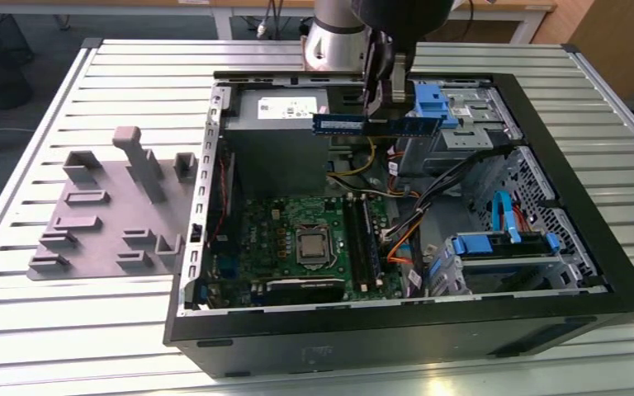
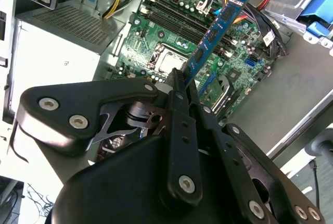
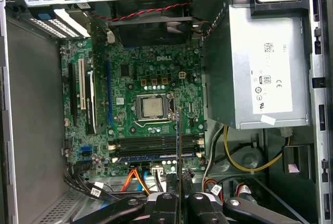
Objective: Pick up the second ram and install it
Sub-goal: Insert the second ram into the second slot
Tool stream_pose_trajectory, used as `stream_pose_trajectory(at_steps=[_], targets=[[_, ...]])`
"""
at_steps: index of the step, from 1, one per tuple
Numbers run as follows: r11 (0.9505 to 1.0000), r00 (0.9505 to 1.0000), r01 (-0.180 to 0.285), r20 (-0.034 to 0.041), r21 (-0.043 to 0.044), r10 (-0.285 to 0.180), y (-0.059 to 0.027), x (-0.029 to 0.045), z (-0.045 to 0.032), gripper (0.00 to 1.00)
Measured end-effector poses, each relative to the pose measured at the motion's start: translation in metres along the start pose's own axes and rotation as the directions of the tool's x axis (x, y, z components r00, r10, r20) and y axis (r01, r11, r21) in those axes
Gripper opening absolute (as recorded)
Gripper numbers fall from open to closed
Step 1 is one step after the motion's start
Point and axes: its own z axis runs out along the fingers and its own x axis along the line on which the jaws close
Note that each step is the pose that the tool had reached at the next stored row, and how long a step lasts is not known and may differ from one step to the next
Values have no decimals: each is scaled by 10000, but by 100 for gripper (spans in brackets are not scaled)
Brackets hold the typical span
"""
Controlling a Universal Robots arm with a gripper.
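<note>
A: Where's the second ram (image 1: 378,124)?

B: In the gripper (image 1: 390,109), up in the air over the open PC case (image 1: 405,334). Fingers pinched narrow on the stick at approx. mid-length. It pokes out to both sides in the exterior view, lying level.

A: Touching anything else?

B: No. It hangs over the far part of the case, by the edge of the grey PSU box (image 1: 276,136), well above the green board (image 1: 284,243).

A: Wrist cams?

B: Second wrist view: blue stick (image 2: 213,34) w/ a row of black chips runs out from the gripper (image 2: 179,81), w/ the board (image 2: 156,31) behind it. First wrist view: ram seen edge-on, a thin line (image 3: 179,140) coming out of the gripper (image 3: 179,200) and crossing the memory slots (image 3: 156,143) in the picture. Can't tell from that one how far above them it is.

A: What's near the slots?

B: Silver square chip (image 3: 152,107) just beside them, mid-board. PSU box (image 3: 265,67) next to the board, yellow cables (image 3: 234,156) curling under it.

A: Rest of the scene?

B: Blue drive brackets (image 1: 494,243) inside the case, toward the exterior view's right. Grey tray (image 1: 75,223) w/ upright posts sits outside, on the exterior view's left, just beside the case. Both stand on a slatted metal table (image 1: 63,330).
</note>
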Motion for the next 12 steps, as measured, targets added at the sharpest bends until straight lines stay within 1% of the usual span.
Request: stream_pose_trajectory(at_steps=[12], targets=[[9999, 9999, -172, 2, 2, 172, 0, 0, 1, 14]])
